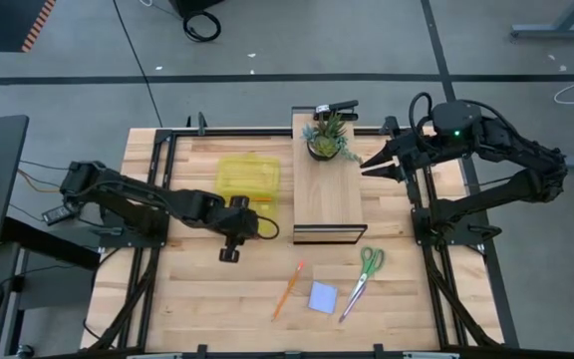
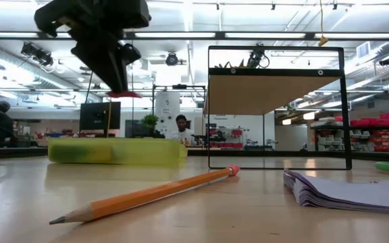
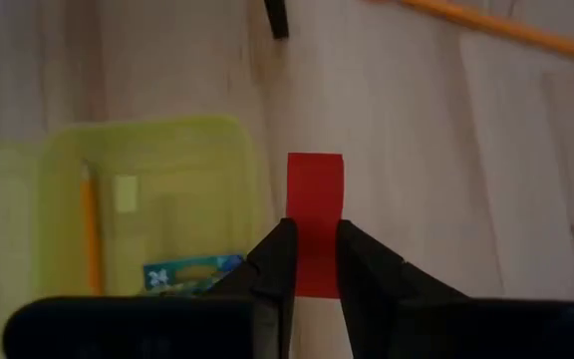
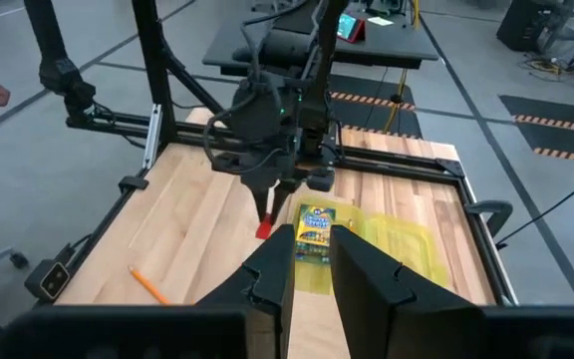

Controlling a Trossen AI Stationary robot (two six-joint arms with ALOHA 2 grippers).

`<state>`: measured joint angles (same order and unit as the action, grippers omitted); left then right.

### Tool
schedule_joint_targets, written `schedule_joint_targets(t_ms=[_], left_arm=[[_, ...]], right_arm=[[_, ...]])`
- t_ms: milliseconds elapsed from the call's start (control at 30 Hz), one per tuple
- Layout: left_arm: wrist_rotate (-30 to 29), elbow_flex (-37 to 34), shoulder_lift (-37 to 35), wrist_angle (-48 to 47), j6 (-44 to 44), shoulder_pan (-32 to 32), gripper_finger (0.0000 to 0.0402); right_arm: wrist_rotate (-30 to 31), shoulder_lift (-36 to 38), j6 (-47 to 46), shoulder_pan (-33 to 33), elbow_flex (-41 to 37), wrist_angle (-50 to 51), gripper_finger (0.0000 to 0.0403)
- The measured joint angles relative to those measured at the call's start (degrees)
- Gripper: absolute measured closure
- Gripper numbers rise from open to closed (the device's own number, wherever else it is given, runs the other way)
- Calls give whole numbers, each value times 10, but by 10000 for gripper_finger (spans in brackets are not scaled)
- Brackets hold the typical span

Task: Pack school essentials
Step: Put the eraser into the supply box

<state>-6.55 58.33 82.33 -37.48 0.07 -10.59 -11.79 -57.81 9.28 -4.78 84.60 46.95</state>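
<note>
We see the left gripper (image 3: 314, 261) pinching a small red piece (image 3: 315, 214) — one pencil (image 1: 288, 290), one scissors (image 1: 364, 277), one pad (image 1: 323, 297) on the table.

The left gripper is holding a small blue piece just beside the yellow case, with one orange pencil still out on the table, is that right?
Not quite: the piece pinched in the left gripper is red, not blue, as the left wrist view shows. The rest holds: it hangs just beside the yellow case, and an orange pencil lies out on the table.

Bright overhead strip lighting; blurred left wrist view.
</note>
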Motion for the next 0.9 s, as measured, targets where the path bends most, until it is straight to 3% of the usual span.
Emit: schedule_joint_targets(t_ms=[567, 900], left_arm=[[4, -75, -95, 0, 70, 85, 334], [25, -83, -103, 6, 127, 141, 334]], right_arm=[[22, 0, -26, -7, 0, -21, 329], [28, -1, -35, -19, 0, -28, 329]])
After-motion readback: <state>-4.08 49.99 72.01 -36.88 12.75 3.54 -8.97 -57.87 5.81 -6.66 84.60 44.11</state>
